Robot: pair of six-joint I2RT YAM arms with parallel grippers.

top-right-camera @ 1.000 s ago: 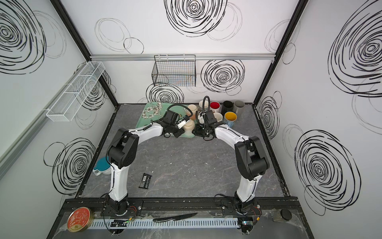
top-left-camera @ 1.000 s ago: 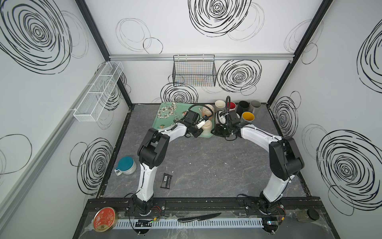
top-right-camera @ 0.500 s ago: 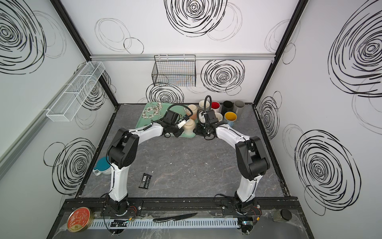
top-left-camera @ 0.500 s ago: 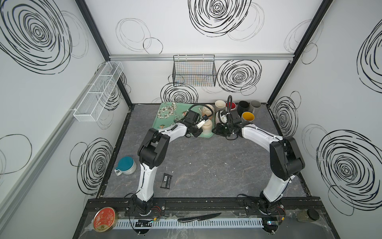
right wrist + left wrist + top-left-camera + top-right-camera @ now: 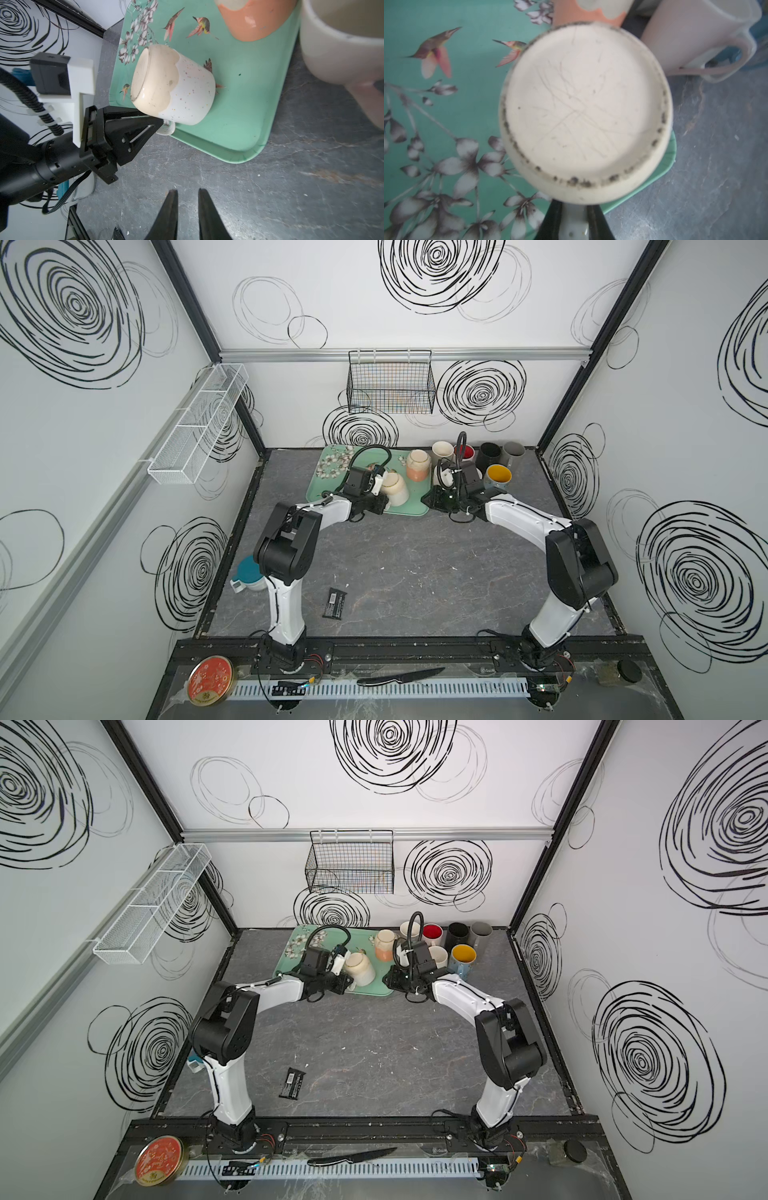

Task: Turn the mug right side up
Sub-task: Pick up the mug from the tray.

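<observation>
the mug (image 5: 395, 488) sits over the green tray (image 5: 411, 510) at the 12 o'clock end of the surface (image 5: 415, 572), toward the tray's 4 o'clock part. it is tipped well over, with the cream base up and turned toward 10 o'clock and the speckled white mouth end low by the tray floor. i cannot tell whether the rim touches the tray. the left hand (image 5: 160, 124) comes in from the mug's 7 o'clock and is clenched on the mug's handle, which shows between its fingers in the left wrist view, below the scuffed base (image 5: 585, 112). the right hand (image 5: 188, 193) is over bare surface just off the tray's 4 o'clock corner, its fingers a narrow gap apart and grasping nothing. a peach mug (image 5: 417, 464) stands on the tray at the tipped mug's 1 o'clock, close but apart.
</observation>
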